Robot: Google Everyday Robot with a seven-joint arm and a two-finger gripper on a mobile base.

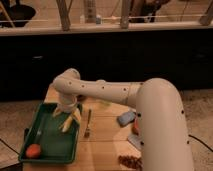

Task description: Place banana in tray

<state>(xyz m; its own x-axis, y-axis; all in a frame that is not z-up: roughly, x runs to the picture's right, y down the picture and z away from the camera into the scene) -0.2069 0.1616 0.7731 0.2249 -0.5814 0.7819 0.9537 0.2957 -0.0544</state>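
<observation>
The pale-yellow banana (69,123) lies in the right side of the dark green tray (50,156), close to its right rim. My gripper (65,112) is right above the banana's upper end, pointing down over the tray's far right corner. The banana rests in the tray and is not held. The white arm reaches in from the right across the wooden table.
A small round orange fruit (33,150) sits in the tray's near left corner. A fork (87,123) lies on the table just right of the tray. A blue object (126,118) and a brown heap (131,161) lie further right, by the arm.
</observation>
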